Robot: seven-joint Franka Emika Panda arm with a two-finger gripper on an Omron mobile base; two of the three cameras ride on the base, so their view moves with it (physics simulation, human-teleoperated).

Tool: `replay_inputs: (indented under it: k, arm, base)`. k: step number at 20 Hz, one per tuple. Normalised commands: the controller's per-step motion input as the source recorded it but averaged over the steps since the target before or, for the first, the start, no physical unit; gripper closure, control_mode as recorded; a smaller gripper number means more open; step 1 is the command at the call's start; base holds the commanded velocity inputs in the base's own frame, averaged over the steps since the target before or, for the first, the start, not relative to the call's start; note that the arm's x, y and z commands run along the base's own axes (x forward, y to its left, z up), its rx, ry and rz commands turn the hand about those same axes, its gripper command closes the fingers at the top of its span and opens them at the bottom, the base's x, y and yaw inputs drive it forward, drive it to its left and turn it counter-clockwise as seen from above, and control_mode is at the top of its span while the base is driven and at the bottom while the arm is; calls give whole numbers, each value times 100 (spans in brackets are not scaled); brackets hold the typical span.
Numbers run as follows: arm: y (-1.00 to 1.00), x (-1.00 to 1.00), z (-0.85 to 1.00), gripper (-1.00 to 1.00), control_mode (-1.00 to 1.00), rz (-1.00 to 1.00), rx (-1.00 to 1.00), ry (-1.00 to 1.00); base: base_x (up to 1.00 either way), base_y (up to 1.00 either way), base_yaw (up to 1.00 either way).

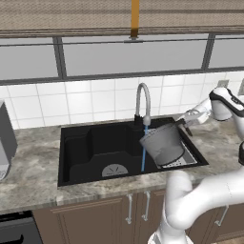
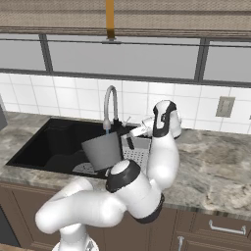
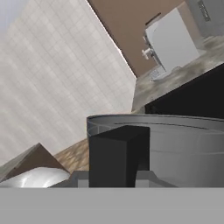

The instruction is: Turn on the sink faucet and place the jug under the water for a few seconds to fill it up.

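The sink faucet arches over the black sink. The water falls from its spout as a thin blue stream to the basin floor. My gripper is shut on the jug's black side handle. It holds the jug tilted above the right half of the basin. The stream runs along the jug's left edge; I cannot tell whether it enters the rim.
A grey perforated tray lies in the sink's right end, under the jug. A grey appliance stands on the counter to the left. Tiled wall and window run behind; a wall outlet sits at the right.
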Motion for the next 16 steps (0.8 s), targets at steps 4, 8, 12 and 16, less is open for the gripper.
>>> replay_inputs:
  k: [4,8,12,16]
  arm:
    - [-16,21,-8,100,-100,9,3,-8]
    - [-4,24,-4,100,-100,9,2,-9]
    - [-1,20,-2,100,-100,9,2,-9]
    - [0,13,0,100,-100,5,1,-3]
  base:
    - [0,0,0]
    - [0,0,0]
    - [0,0,0]
    - [0,0,0]
